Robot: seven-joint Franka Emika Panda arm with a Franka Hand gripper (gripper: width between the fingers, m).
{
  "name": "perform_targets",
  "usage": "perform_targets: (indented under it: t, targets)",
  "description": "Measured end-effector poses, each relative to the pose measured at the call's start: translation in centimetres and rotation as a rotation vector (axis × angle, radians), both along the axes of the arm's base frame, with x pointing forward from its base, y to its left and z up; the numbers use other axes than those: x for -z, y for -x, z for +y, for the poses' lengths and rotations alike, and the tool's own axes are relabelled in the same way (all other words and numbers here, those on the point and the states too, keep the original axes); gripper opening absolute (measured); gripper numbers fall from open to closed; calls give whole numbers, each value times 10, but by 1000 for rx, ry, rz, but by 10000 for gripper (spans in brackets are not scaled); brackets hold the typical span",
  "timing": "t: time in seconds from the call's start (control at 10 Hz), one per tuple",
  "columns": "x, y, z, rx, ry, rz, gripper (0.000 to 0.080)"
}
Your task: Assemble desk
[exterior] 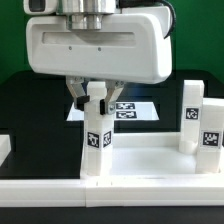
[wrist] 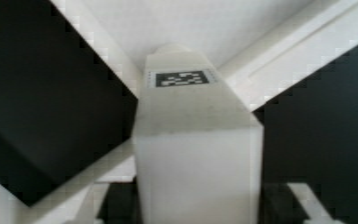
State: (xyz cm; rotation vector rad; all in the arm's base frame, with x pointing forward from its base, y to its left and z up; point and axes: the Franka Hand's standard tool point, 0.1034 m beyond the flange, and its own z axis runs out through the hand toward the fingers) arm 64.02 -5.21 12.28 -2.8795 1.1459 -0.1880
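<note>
White plastic fills most of the scene: the desk's tabletop (exterior: 140, 165) lies flat across the foreground of the exterior view, its raised rim running along the near edge, on a black table (exterior: 25, 105). One short square leg (exterior: 97, 135) stands upright on the tabletop, toward the exterior view's left of centre, with a black-and-white tag on its front face about halfway up. The arm's broad white gripper housing hangs directly above it, and the gripper (exterior: 88, 95) reaches down over the top of this leg, with one dark finger (exterior: 78, 93) showing against the leg's upper part on the exterior view's left. The jaws look drawn in around the leg's top, but I cannot tell whether they actually press on it or stand a shade clear.

Two more legs stand upright on the tabletop toward the exterior view's right: a taller-looking one (exterior: 191, 118) behind and a shorter-looking one (exterior: 212, 140) just beside it at the frame's edge, each showing a tag. Behind the gripper, on the black surface, lies the marker board (exterior: 125, 108), flat, with its printed tags partly visible between the centre leg and the pair on the right.

In the wrist view the leg (wrist: 194, 140) fills the middle of the picture, its tag turned toward the camera, with white rim lines of the tabletop (wrist: 291, 30) crossing behind it over the dark table.
</note>
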Motion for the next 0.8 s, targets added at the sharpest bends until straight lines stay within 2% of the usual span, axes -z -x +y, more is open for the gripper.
perform_targets:
  t: [0.1, 0.3, 0.7, 0.8]
  targets:
    - [0, 1, -2, 162, -19, 0, 284]
    - [1, 5, -6, 502, -91, -4, 284]
    - [1, 7, -8, 754, -129, 5, 284]
    - [2, 9, -10, 968, -177, 20, 284]
